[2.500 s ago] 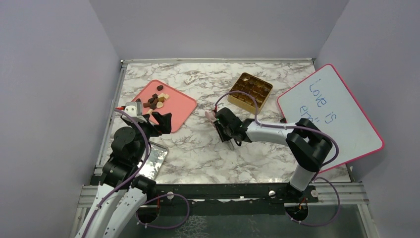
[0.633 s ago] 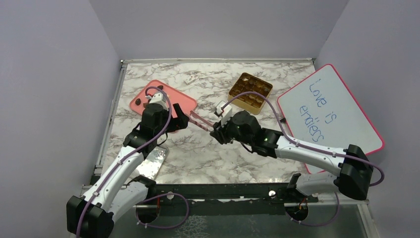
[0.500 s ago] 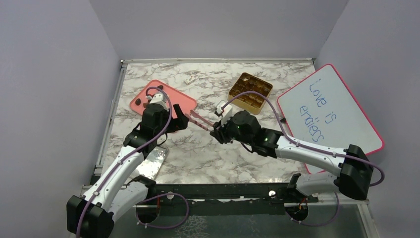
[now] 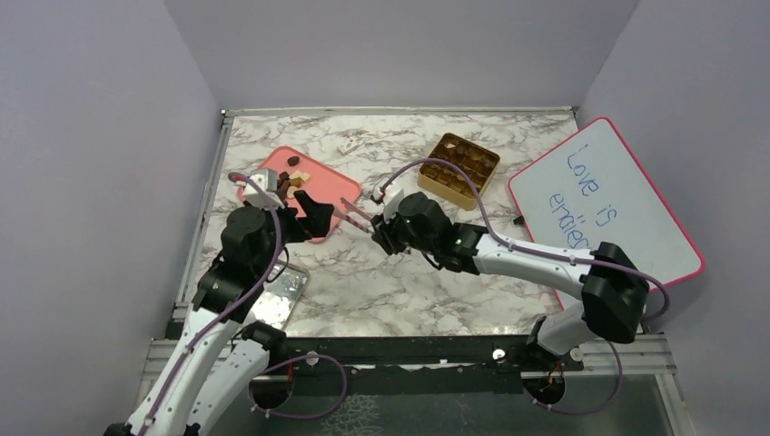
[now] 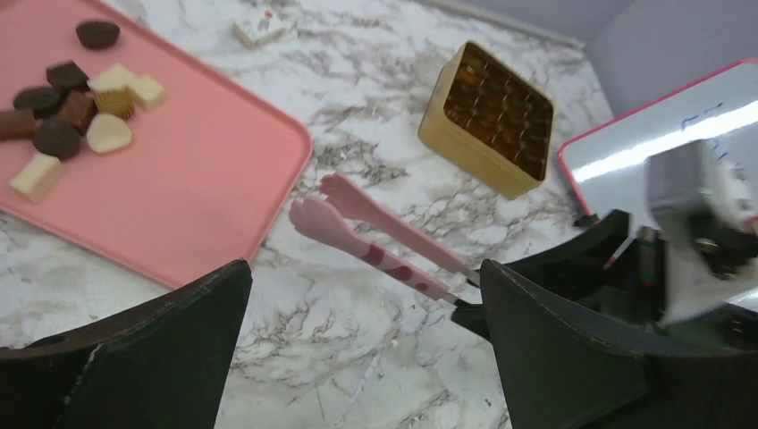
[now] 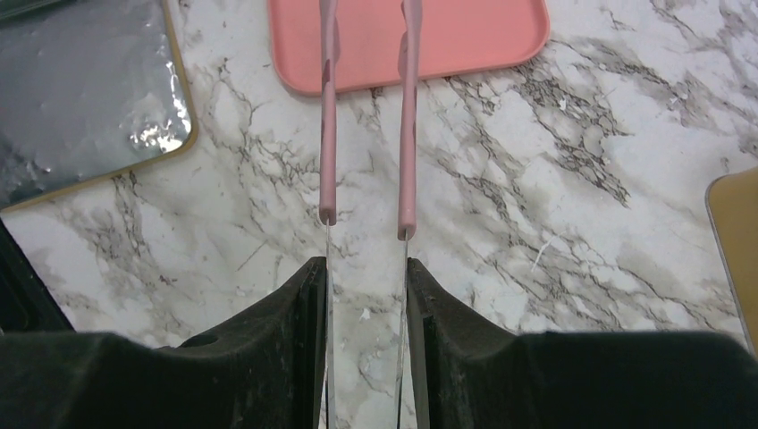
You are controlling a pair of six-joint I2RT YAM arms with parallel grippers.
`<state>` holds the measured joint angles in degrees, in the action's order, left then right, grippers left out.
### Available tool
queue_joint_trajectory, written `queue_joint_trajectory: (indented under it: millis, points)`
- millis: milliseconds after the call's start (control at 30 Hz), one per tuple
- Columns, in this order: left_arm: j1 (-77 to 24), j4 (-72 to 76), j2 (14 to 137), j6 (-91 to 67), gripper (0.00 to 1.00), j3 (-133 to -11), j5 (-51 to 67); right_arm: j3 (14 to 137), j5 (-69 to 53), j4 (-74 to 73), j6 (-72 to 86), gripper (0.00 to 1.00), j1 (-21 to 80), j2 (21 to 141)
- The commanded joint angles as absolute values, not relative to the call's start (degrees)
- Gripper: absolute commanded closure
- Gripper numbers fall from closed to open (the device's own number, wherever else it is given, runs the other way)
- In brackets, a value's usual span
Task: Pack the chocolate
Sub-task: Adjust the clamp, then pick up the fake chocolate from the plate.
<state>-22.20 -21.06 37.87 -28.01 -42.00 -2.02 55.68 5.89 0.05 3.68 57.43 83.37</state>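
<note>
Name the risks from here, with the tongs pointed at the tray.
1. The chocolates lie bunched in one corner of the pink tray, so the pink tongs in the right tool may knock neighbours or pinch two.
2. The left tool hangs open beside the tongs' tips; the arms might collide there.

Left gripper drawn back from over the pink tray to its near edge, with the jaws still wide open. Chocolate pieces, covered by that arm half a second ago, are exposed again. Right gripper has shifted left, carrying the pink tweezers (tips now just beside the tray's right edge). Right elbow pulled inward.
</note>
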Motion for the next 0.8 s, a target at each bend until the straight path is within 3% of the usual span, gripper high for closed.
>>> queue_joint_trajectory:
  millis: [0, 367, 767]
  points:
    - [-22.0, -20.9, 30.5, -25.0, 0.01, -43.1, -7.6, 62.1, 8.3, 0.3, 4.4, 0.61, 57.8, 89.4]
    - [-22.0, -18.9, 13.0, -21.9, 0.01, -36.8, -22.7, 81.2, 9.1, 0.1, 2.3, 0.61, 57.8, 110.6]
    - [-22.0, -19.8, 12.0, -20.9, 0.01, -37.4, -23.9, 94.4, 8.5, -2.4, -2.3, 0.61, 57.8, 123.8]
